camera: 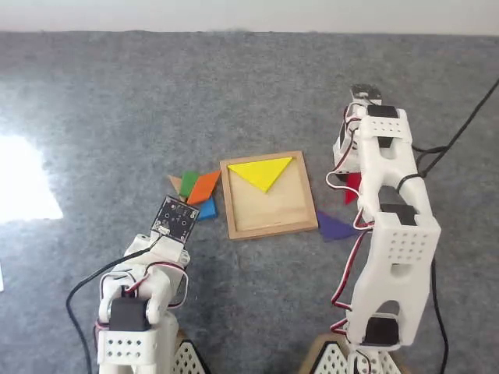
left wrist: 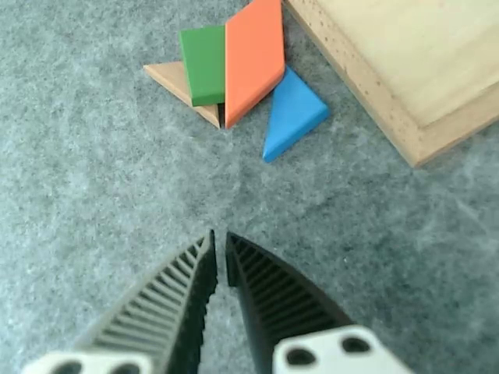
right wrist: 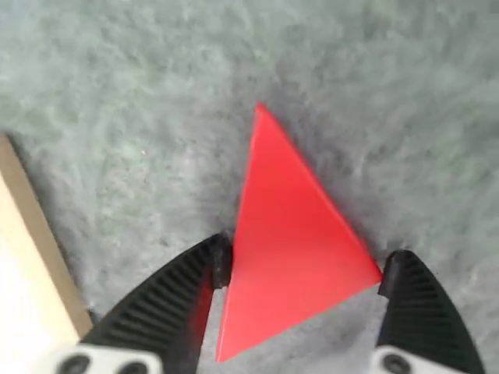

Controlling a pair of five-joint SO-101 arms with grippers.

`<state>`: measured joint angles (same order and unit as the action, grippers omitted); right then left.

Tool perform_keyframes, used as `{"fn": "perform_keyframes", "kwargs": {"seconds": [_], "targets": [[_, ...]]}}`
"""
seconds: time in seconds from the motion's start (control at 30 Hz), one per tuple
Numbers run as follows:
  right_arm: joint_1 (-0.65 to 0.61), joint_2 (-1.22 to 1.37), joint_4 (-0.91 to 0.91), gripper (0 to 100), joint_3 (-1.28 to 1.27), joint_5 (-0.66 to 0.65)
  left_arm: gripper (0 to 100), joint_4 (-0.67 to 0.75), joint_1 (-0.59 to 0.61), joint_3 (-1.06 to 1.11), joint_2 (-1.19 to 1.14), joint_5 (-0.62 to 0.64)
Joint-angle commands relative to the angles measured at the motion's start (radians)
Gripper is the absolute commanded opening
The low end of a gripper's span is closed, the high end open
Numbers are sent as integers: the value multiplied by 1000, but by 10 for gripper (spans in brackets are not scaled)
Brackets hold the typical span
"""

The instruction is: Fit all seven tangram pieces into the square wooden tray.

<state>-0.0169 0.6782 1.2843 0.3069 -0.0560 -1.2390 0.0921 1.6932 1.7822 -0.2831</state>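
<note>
The square wooden tray [camera: 269, 222] lies mid-table with a yellow triangle [camera: 261, 171] in its far part. Left of it sit a green piece [left wrist: 203, 62], an orange parallelogram [left wrist: 253, 54], a tan triangle [left wrist: 175, 82] and a blue triangle [left wrist: 292, 113], touching one another. My left gripper [left wrist: 218, 238] is shut and empty, on the near side of that cluster above the mat. A red triangle [right wrist: 288, 241] lies flat on the mat right of the tray. My right gripper [right wrist: 306, 261] is closed on it, fingers against its edges. A purple triangle [camera: 334, 226] lies by the tray's near right corner.
Grey felt mat [camera: 117, 117] covers the table. The tray's raised edge [right wrist: 35, 234] runs close beside the right gripper. The right arm [camera: 390, 202] stands tall over the red piece, and black cables [camera: 460, 128] trail off to the right.
</note>
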Motion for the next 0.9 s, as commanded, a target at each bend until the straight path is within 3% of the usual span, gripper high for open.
{"fn": "perform_keyframes", "kwargs": {"seconds": [0.0,0.27,0.63,0.87], "targets": [[30,-64,-41,299,37,-86,20,-6,5,-8,-6,6],[1,-139,-25,299,38,-101,20,-6,5,-8,-6,6],[-173,-289,53,303,35,-110,20,-6,5,-8,-6,6],[-73,-137,45,500,32,-235,20,-6,5,-8,-6,6]]}}
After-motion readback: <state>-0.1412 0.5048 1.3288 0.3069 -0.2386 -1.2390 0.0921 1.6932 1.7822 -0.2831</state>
